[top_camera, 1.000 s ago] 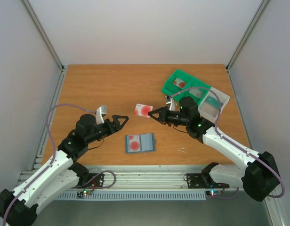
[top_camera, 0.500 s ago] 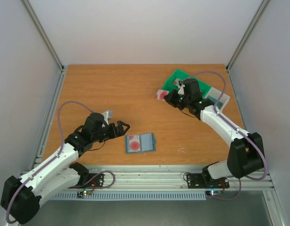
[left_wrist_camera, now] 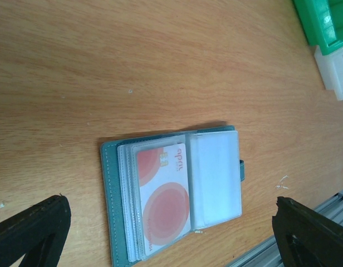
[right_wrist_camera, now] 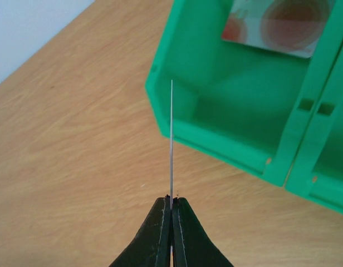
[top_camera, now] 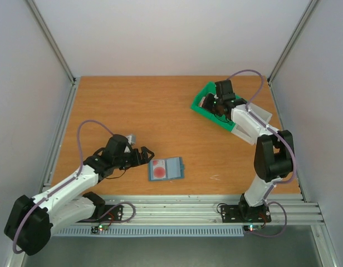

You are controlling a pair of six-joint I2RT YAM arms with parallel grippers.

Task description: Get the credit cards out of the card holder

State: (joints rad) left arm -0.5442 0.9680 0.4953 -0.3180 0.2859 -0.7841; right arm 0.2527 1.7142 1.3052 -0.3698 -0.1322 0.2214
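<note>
The slate-blue card holder [top_camera: 166,168] lies open on the table near the front edge. In the left wrist view the card holder [left_wrist_camera: 117,206] shows a white credit card [left_wrist_camera: 163,194] with reddish-pink circles in a clear sleeve. My left gripper [top_camera: 145,154] is open just left of the holder, and its fingers [left_wrist_camera: 32,228] straddle it from above. My right gripper [right_wrist_camera: 171,201] is shut on a credit card [right_wrist_camera: 171,139], seen edge-on, at the near corner of the green bin [right_wrist_camera: 244,117]. Another reddish card [right_wrist_camera: 277,22] lies inside that bin.
The green bin [top_camera: 204,109] stands at the back right with a white bin [top_camera: 260,114] beside it. Both the green bin [left_wrist_camera: 322,22] and the white bin [left_wrist_camera: 338,69] show at the top right of the left wrist view. A metal rail runs along the table's front edge.
My right arm has carried its card from the middle of the table back to the green bin. My left gripper has moved down and closer to the open card holder.
</note>
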